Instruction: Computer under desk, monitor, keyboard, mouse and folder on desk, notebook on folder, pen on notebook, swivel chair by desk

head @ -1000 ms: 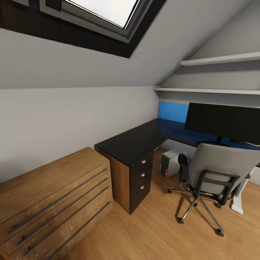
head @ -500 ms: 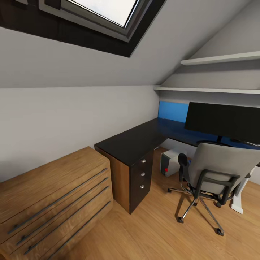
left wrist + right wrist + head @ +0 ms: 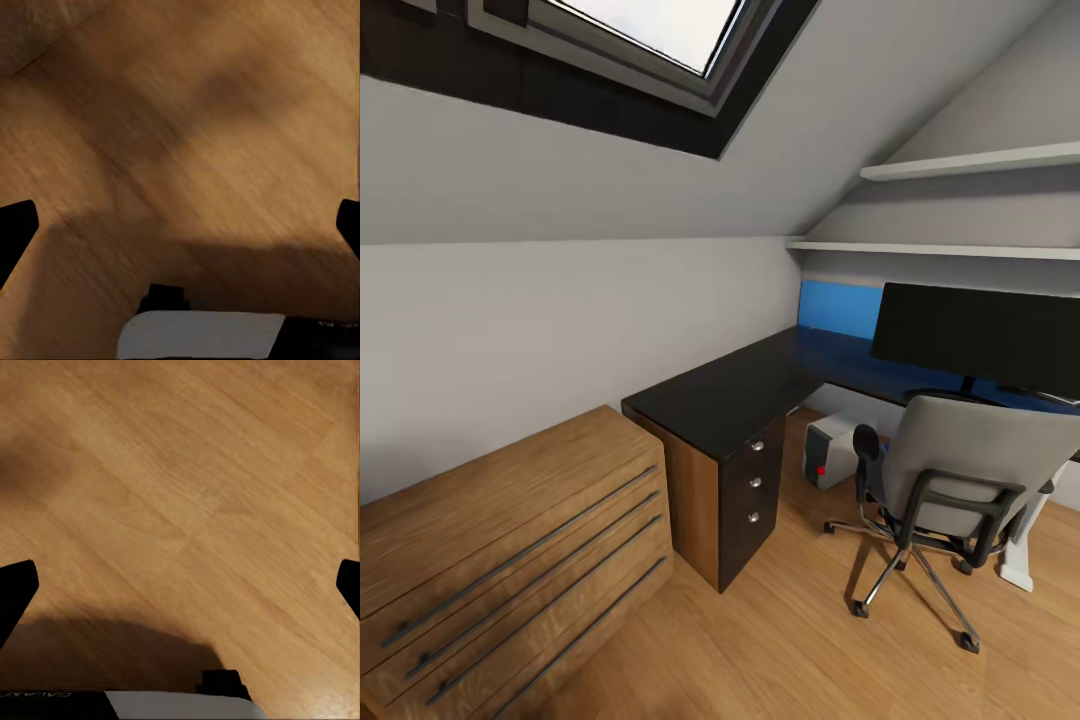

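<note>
In the head view the black-topped desk [image 3: 740, 390] runs along the grey wall and turns right at the corner. The black monitor [image 3: 975, 335] stands on its right stretch. The grey swivel chair [image 3: 950, 480] stands on the floor in front of the monitor, its back toward me. The light grey computer [image 3: 830, 452] with a red light sits on the floor under the desk. My left gripper [image 3: 180, 225] and right gripper [image 3: 180, 585] both hang open over bare wood floor, dark fingertips [image 3: 15, 229] [image 3: 15, 589] at the picture edges. Keyboard, mouse, folder, notebook and pen are hidden.
A wooden dresser [image 3: 500, 560] with long bar handles stands at the near left against the wall. The desk's drawer unit [image 3: 752, 485] faces the open floor [image 3: 780, 640]. Two white shelves [image 3: 960, 165] and a blue wall panel [image 3: 840, 308] sit above the desk; a skylight [image 3: 650, 30] is overhead.
</note>
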You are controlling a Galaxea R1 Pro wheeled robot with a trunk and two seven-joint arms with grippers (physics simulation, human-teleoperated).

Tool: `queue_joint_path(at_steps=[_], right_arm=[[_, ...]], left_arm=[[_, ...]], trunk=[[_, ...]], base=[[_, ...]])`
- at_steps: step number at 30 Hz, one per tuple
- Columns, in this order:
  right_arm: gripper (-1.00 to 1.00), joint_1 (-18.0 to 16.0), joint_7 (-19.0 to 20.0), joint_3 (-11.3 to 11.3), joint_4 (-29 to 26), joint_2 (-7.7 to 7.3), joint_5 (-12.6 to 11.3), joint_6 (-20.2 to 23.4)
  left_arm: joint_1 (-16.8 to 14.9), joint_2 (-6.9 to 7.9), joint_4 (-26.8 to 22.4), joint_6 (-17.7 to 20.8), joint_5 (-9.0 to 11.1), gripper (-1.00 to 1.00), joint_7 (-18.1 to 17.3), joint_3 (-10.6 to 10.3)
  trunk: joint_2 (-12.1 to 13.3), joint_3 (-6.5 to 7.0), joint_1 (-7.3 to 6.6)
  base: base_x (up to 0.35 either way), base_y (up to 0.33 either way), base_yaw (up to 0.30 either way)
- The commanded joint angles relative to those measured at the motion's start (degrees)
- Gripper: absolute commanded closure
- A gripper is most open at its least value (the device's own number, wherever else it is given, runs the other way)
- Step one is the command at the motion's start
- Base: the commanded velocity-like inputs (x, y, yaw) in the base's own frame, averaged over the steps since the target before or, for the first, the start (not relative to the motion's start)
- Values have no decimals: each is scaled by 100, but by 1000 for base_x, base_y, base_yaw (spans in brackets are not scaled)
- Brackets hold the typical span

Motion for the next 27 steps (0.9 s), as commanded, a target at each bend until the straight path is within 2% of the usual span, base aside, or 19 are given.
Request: queue_joint_path(at_steps=[1,3,6,8,10,14,21,27], right_arm=[[-100,-4,1,-10,-120,-3,-2,-18],[-100,-15,-37,-23,-345,-7,-4,-15],[-100,-27,-320,-32,-461,-9,-6,-10],[-100,-33,-494,-41,-488,-14,-10,-6],[-100,-35,-616,-52,-504,-13,-12,-8],[-100,-37,-698,-61,-513,-11,-13,-72],[-100,-38,-728,-58,-483,14,0,-724],[-100,-38,-729,-52,-476,15,9,-774]], left_arm=[[4,8,-231,-36,219,-100,5,-7],[4,19,-538,-65,587,-100,5,-4],[3,24,-605,-75,1084,-100,4,-2],[2,35,-528,-82,1287,-100,2,-2],[3,80,-449,-87,1406,-100,-1,-2],[2,164,-280,-99,1490,-100,-22,-2],[4,221,-82,-403,1511,-100,-54,-15],[3,216,177,-428,1503,-100,-40,-28]], trunk=[[-3,-5,0],[-3,-5,0],[-3,-5,0],[-3,-5,0],[-3,-5,0],[-3,-5,0],[-3,-5,0],[-3,-5,0]], base=[[0,0,0],[0,0,0],[0,0,0],[0,0,0],[0,0,0],[0,0,0],[0,0,-11],[0,0,-202]])
